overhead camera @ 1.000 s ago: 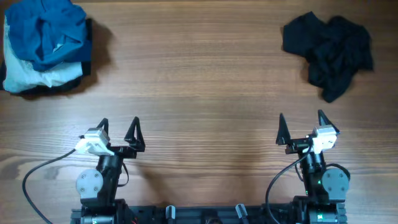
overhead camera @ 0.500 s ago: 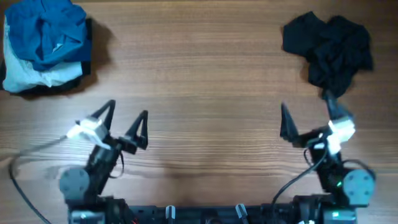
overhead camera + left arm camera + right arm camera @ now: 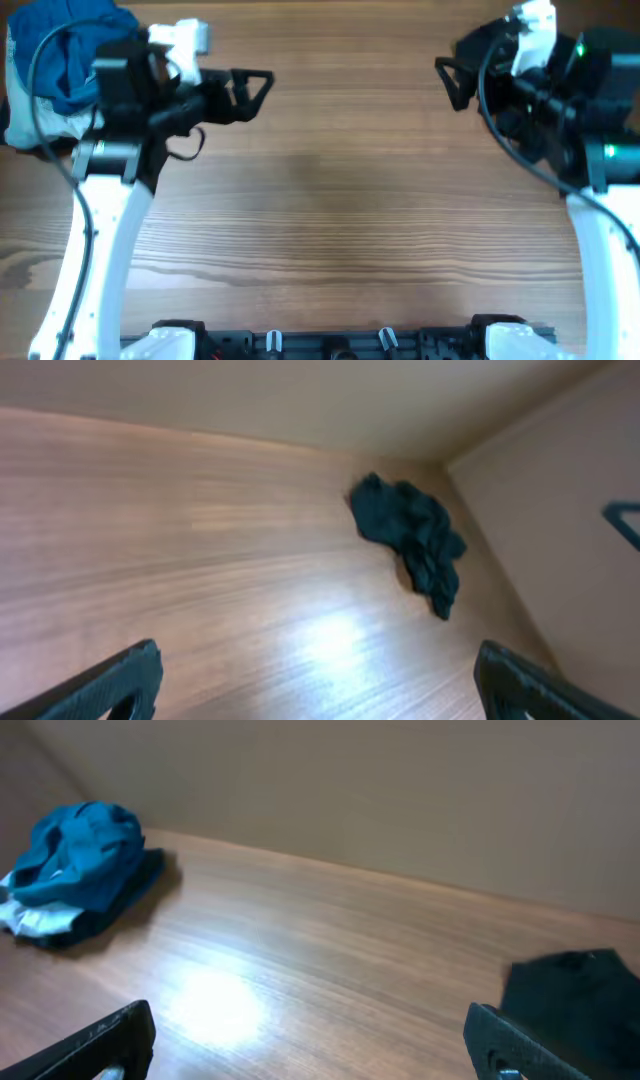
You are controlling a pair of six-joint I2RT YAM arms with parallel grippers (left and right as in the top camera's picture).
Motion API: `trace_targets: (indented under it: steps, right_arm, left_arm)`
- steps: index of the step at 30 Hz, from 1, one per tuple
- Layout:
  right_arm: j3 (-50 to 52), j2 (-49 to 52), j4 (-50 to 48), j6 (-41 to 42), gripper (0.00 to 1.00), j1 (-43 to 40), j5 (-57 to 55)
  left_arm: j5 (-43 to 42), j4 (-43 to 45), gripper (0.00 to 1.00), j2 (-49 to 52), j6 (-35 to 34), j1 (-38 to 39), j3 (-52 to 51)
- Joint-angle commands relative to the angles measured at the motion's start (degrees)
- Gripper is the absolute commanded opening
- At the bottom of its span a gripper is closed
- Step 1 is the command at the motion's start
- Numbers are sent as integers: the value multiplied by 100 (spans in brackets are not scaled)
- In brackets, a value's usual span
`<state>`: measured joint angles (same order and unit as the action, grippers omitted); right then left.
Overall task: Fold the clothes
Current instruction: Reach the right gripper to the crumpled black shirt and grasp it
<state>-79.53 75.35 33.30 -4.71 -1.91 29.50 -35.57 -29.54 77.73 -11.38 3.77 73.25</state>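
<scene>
Only the left wrist view shows the black T-shirt whole.

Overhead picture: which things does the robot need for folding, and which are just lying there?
For the job:
- the crumpled black T-shirt
- the left gripper and the right gripper, both open and empty

Just lying about:
- the pile of blue and pale-blue clothes, far from the T-shirt
</scene>
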Motion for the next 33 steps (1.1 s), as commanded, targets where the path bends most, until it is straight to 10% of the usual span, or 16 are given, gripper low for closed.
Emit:
trace_targets:
  steps: [1, 8, 17, 33]
  right_arm:
    - [-380, 446, 52, -122, 100, 17, 715]
    - [-332, 664, 372, -92, 100, 13, 542]
    - [-354, 846, 61, 1996, 96, -328, -2922]
    - [-350, 2785, -636, 2122, 96, -2297, -2686]
  left_arm:
    - [848, -914, 100, 682, 544, 551, 1032]
    - [861, -1001, 100, 1069, 496, 1023, 1119]
    - [848, -955, 100, 1095, 496, 1075, 1119]
    - [905, -866, 100, 1873, 498, 1521, 1117]
